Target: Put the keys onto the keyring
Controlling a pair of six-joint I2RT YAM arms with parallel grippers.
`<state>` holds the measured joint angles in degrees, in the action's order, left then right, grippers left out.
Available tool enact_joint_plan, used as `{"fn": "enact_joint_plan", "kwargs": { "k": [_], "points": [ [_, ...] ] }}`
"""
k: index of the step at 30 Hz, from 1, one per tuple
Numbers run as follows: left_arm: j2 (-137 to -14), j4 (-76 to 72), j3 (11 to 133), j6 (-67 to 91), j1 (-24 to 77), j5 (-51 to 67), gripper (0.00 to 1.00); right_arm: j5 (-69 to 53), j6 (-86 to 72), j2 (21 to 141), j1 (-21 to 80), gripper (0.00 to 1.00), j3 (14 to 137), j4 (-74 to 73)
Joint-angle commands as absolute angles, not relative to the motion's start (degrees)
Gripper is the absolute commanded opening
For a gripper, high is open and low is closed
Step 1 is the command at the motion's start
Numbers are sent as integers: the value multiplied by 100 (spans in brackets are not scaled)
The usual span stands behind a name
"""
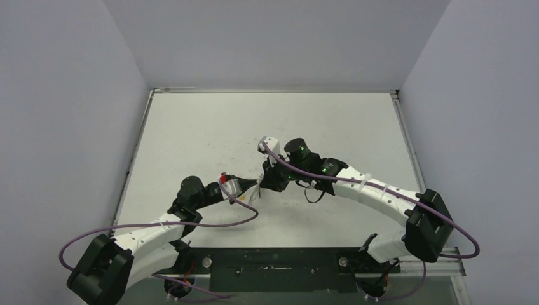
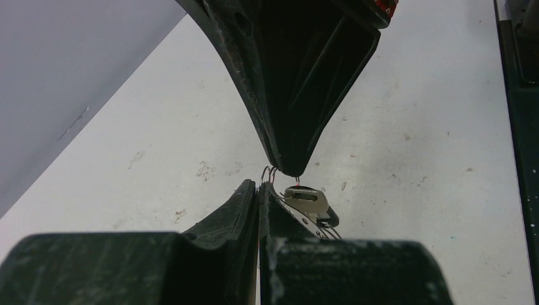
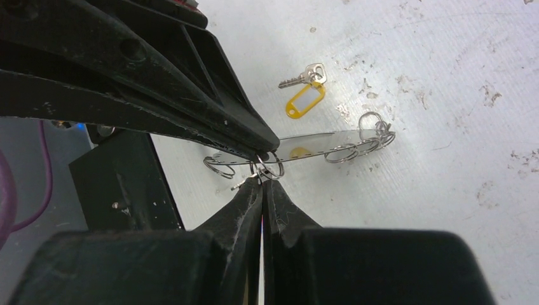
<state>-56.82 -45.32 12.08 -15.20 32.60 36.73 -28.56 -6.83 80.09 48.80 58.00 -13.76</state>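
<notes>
Mid-table, with bare white tabletop (image 1: 210,127) on every side, the left gripper (image 2: 259,190) and right gripper (image 3: 262,185) meet tip to tip, both jaws pinched shut on the thin silvery wire keyring (image 3: 330,141), a yellow-tagged silver key (image 3: 304,100) lying just beyond it.

My fingers (image 3: 222,229) are black, scuffed pale grey along the edges. The keyring (image 3: 318,141) at mid-frame gleams silver. Above it, a key (image 3: 299,77) is silver, beside a yellow tag (image 3: 304,101) with a white window. The table (image 3: 445,95) is white, flecked grey.
</notes>
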Motion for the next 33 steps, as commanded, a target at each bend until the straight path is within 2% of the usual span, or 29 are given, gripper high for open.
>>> {"fn": "enact_joint_plan", "kwargs": {
  "k": [1,9,20,33],
  "points": [
    [-5640,-4837,1239,-1482,3313,3656,0,-2434,-749,7968,4891,0,6020,-1203],
    [-5587,-4801,1222,-1494,3322,3639,0,-2159,-931,7658,4840,0,5711,-1003],
    [-5600,-4791,1239,-1497,3331,3604,0,-2966,-657,7684,4895,0,5844,-1068],
    [-5557,-4782,1222,-1491,3331,3598,0,-1968,-783,7714,4834,0,5709,-1223]
  ]
}}
